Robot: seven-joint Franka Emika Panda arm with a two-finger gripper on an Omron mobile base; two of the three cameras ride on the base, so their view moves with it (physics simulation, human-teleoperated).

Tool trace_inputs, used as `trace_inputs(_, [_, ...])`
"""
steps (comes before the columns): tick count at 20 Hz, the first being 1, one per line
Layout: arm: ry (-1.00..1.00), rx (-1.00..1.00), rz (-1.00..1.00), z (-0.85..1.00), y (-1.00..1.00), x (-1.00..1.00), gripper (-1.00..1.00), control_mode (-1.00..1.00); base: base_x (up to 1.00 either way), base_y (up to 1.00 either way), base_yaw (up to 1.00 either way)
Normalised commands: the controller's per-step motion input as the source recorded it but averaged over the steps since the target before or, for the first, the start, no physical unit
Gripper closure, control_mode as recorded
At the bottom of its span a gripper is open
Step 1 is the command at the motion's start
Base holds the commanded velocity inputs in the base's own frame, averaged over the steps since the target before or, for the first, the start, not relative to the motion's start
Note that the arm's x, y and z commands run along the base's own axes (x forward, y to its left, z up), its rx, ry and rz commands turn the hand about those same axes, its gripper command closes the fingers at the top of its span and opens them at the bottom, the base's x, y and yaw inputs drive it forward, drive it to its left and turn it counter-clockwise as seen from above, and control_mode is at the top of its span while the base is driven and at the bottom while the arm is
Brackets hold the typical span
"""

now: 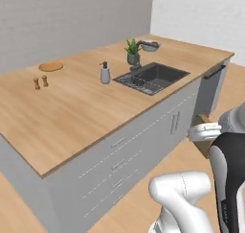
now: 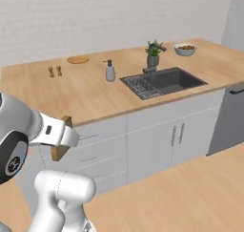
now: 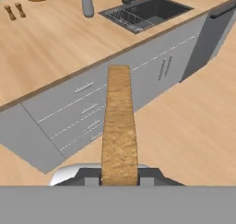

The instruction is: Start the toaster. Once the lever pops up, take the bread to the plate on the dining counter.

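Bread (image 3: 119,126) sits edge-on between the jaws of the gripper (image 3: 119,179), which are clamped on its lower end, so the hand view looks straight along its brown crust. In the left base view the slice (image 1: 205,118) peeks out behind the white hand, out over the floor in front of the grey drawers and below the level of the top. The right base view shows it (image 2: 61,152) sticking out above and below the fingers, in front of the drawers. Across the broad wooden bench (image 1: 72,112), the plate (image 1: 50,66) lies at the far edge, well apart from the bread, with two small wooden shakers (image 1: 40,82) near it. A soap dispenser (image 1: 105,74) stands beside the dark sink (image 1: 152,77), with a potted plant (image 1: 132,52) and a bowl (image 1: 150,45) behind.
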Motion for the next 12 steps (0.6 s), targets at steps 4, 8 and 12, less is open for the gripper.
trace_inputs(4, [0.0, 0.0, 0.0, 0.0, 0.0, 0.0, 1.0, 1.0, -1.0, 1.0, 0.37])
trace_inputs(8, [0.0, 0.0, 0.0, 0.0, 0.0, 0.0, 1.0, 1.0, -0.74, 1.0, 0.32])
trace_inputs(12, [0.0, 0.0, 0.0, 0.0, 0.0, 0.0, 1.0, 1.0, -0.26, 1.0, 0.28])
